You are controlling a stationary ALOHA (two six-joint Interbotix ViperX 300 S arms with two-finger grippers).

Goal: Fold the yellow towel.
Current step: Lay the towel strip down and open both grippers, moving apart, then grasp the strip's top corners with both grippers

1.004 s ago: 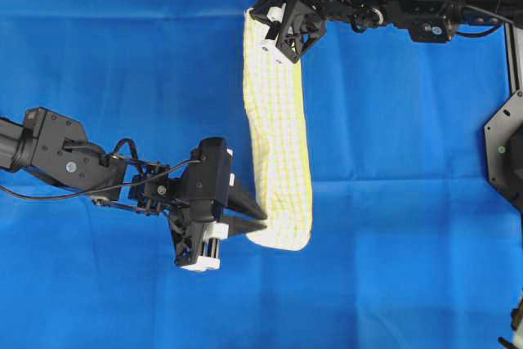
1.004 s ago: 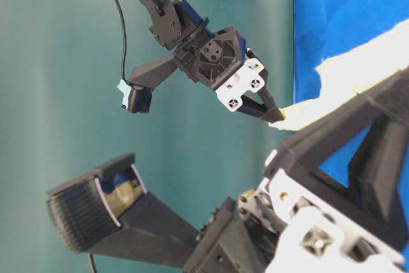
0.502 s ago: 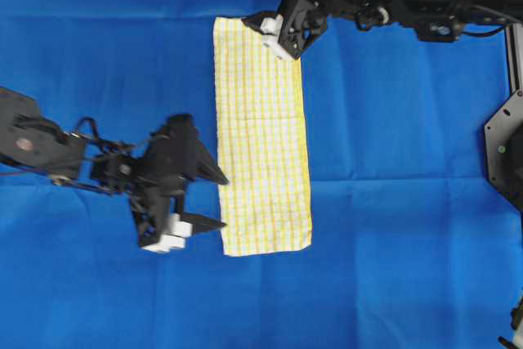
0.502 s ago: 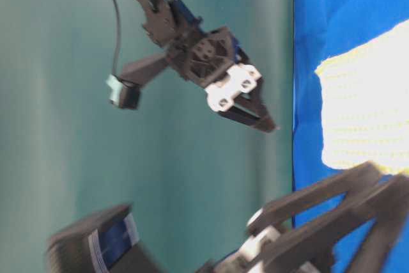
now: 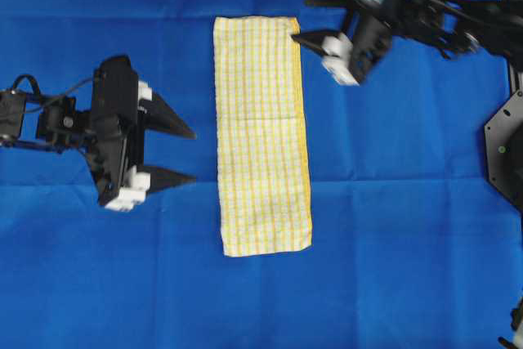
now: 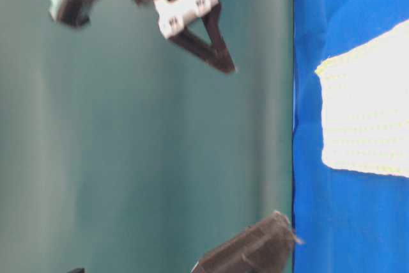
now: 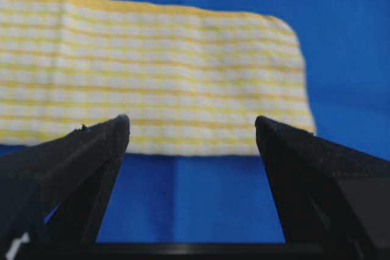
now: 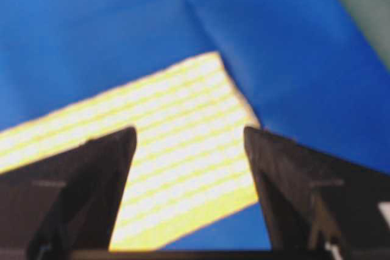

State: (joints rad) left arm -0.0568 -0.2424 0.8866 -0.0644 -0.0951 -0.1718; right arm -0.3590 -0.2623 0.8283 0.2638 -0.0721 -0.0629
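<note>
The yellow towel [image 5: 261,132] lies flat on the blue cloth as a long narrow strip, running from far to near in the overhead view. My left gripper [image 5: 192,154] is open and empty, left of the towel's middle, fingers pointing at its long edge, with a gap of blue cloth between. The left wrist view shows the towel [image 7: 152,71] beyond the open gripper [image 7: 192,126]. My right gripper [image 5: 301,18] is open and empty, just right of the towel's far right corner. The right wrist view shows that corner [image 8: 183,156] between the spread fingers [image 8: 91,187]. The towel's end also shows in the table-level view [image 6: 364,113].
The large plain blue cloth [image 5: 409,202] covers the whole table. A black mount [image 5: 502,149] stands at the right edge. In the table-level view a teal wall [image 6: 128,158] is behind the blurred right gripper [image 6: 204,36].
Both grippers have let go of the towel, which has gone from a held, narrower roll to lying flat. The left gripper has drawn back left, the right gripper back to the right.
</note>
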